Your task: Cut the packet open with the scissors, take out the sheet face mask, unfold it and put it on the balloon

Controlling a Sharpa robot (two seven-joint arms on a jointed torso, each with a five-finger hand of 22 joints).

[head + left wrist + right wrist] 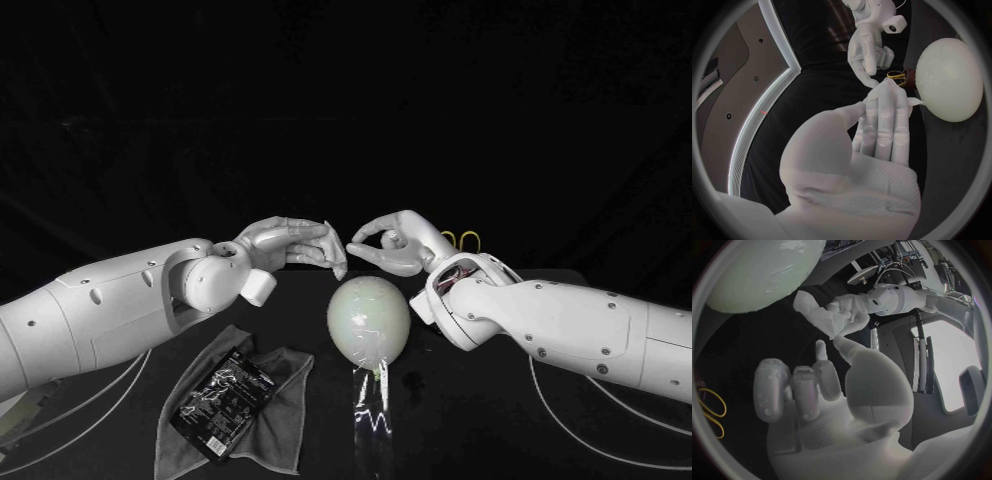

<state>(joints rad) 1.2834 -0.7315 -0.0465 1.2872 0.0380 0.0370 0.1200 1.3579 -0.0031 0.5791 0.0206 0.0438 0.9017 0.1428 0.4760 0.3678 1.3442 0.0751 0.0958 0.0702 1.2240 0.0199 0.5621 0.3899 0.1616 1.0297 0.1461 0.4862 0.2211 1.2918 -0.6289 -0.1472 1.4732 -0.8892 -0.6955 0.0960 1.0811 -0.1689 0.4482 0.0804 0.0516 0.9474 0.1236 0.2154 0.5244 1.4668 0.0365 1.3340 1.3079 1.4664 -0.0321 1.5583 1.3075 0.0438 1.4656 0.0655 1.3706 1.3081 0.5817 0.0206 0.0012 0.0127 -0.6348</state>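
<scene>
Head view: over the middle of the black tabletop (577,440), the left hand (284,243) pinches the folded sheet face mask (335,258) above the balloon (368,322). The right hand (389,245) is curled beside it, thumb and one finger forming a ring. The black packet (224,398) lies on a grey cloth (281,425) near the tabletop's near left corner. The yellow-handled scissors (462,240) rest toward the far edge. Cutting and taking out look done; unfolding and laying the mask on the balloon remain.

Left wrist view: the left hand (873,135) has its fingers pressed together, trapping the mask (891,90) against the thumb. The right hand (870,50) hangs opposite, and the balloon (948,80) is close by.

Right wrist view: the right hand (817,390) has most fingers curled in, with thumb and one finger reaching toward the mask (814,310). Whether they touch it cannot be told. Also unclear are the packet's cut edge and the scissor blades, the blades being hidden behind the right hand.
</scene>
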